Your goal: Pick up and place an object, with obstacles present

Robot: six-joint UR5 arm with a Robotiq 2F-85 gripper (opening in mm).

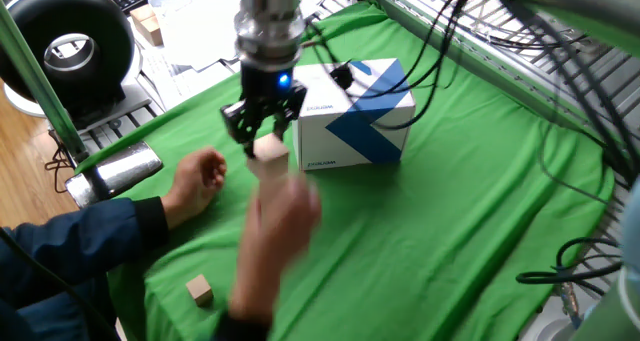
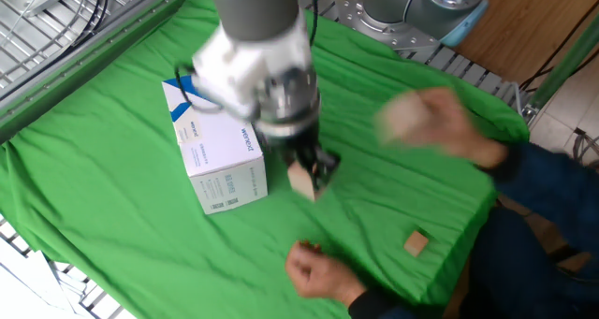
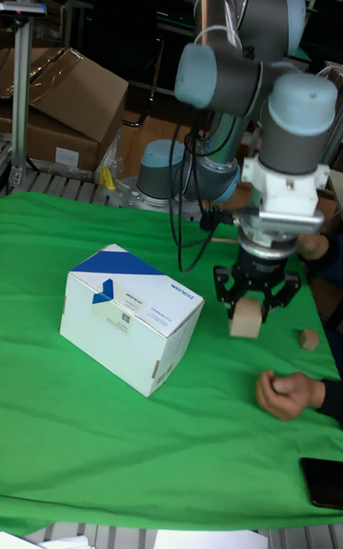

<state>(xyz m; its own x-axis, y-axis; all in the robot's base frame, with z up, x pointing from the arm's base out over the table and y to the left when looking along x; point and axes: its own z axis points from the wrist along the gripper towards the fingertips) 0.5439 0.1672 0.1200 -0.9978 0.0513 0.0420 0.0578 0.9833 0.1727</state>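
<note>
My gripper (image 1: 263, 136) is shut on the object, a small light-tan wooden cube (image 1: 269, 155), well above the green cloth. The cube (image 2: 302, 181) hangs beside the white box with blue patches (image 2: 214, 153), the obstacle, on the person's side of it. In the tall fixed view the gripper (image 3: 251, 305) holds the cube (image 3: 245, 318) right of the box (image 3: 130, 316). The cube does not touch the cloth.
A person's blurred hand (image 2: 432, 124) carries a larger tan block (image 2: 405, 116) in the air. The other hand (image 3: 285, 394) rests as a fist on the cloth. A tiny wooden piece (image 2: 416, 242) lies near the cloth's edge. A dark phone (image 3: 324, 482) lies at the front right.
</note>
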